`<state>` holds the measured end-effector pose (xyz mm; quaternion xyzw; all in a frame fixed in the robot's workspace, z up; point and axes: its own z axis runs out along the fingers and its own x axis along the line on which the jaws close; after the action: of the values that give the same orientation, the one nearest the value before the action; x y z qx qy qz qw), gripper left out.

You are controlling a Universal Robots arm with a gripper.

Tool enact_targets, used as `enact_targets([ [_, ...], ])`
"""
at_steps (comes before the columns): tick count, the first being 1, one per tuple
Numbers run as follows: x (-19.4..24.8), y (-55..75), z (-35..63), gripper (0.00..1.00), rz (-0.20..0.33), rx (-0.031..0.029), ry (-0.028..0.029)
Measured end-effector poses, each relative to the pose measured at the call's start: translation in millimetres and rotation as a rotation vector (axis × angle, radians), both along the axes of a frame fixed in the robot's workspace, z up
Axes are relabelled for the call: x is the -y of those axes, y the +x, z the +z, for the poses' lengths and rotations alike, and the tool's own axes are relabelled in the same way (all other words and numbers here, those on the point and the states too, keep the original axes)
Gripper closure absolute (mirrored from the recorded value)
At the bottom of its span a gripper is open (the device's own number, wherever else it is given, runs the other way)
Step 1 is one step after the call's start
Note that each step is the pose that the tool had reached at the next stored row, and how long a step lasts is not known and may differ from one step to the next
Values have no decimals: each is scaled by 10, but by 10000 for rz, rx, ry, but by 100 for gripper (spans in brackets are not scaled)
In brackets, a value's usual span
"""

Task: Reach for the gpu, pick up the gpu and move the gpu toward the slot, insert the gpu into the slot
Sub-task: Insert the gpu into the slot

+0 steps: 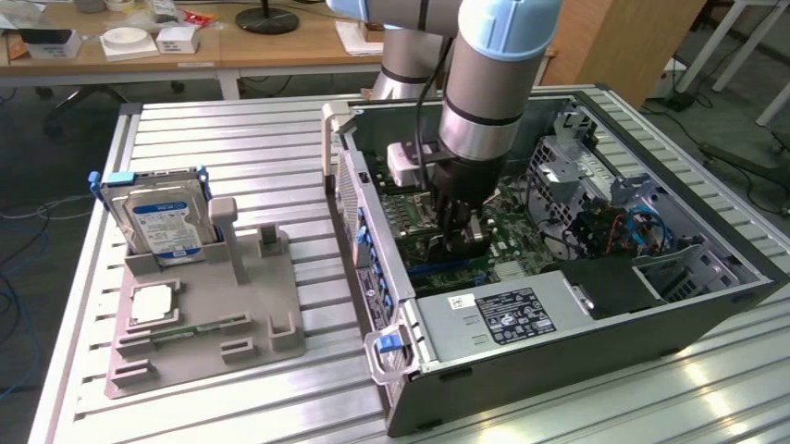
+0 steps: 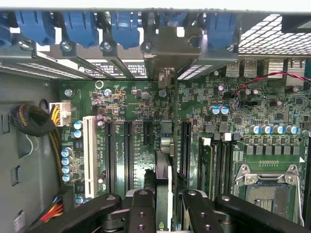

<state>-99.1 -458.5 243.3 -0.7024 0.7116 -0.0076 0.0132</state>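
Note:
My gripper (image 2: 164,196) reaches down into the open computer case (image 1: 370,240), low over the green motherboard (image 2: 136,107). Its two black fingers (image 2: 141,206) are shut on the gpu (image 2: 165,145), a thin dark card seen edge-on. The card's silver bracket (image 2: 171,48) sits at the case's rear wall among the blue clips. The card stands upright between two black slots (image 2: 129,155). The slot directly beneath it is hidden by the card, so I cannot tell whether it is seated. In the exterior view the gripper (image 1: 460,236) is down near the board.
A white slot (image 2: 90,150), memory strips (image 2: 218,160) and the silver processor socket (image 2: 267,189) flank the card. A cable bundle (image 2: 34,121) lies to one side. Outside the case, a grey holder (image 1: 203,314) carries a blue-labelled hard drive (image 1: 166,222) and a processor chip (image 1: 151,303).

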Motion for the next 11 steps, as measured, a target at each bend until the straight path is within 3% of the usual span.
enact_targets([
  [11,0,0,-18,74,0,-1,5],
])
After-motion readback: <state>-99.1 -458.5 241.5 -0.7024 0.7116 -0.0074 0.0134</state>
